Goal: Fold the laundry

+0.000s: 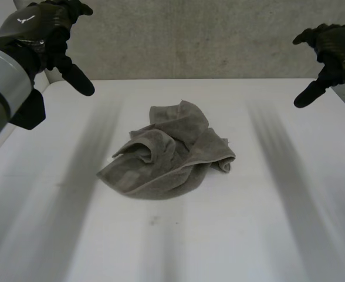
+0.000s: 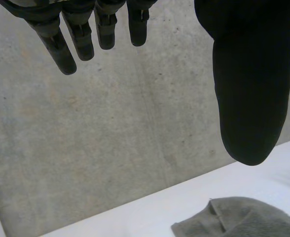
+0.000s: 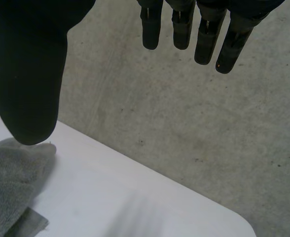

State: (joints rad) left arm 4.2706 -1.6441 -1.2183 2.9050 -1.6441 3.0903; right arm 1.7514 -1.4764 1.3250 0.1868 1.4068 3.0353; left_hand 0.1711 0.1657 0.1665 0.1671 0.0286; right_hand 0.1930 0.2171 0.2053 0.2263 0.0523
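Operator: Progress on the folding is asked for.

Observer: None is seen so far. 1 grey towel [image 1: 169, 153] is seen crumpled in a heap at the middle of the white desk [image 1: 260, 235], its edges rolled over and no flat layer laid out.

Operator: And the 2 hands?

Observer: The left hand [image 1: 46, 28] is held high over the desk's far left corner and the right hand [image 1: 337, 44] over its far right, both well apart from the towel. In each wrist view the fingers [image 2: 56, 47] are seen straight and spread away from the thumb [image 2: 251, 89], with nothing held.

Operator: What is left?

Observer: Everything, it is judged. The towel has to be reached, spread flat and then folded.
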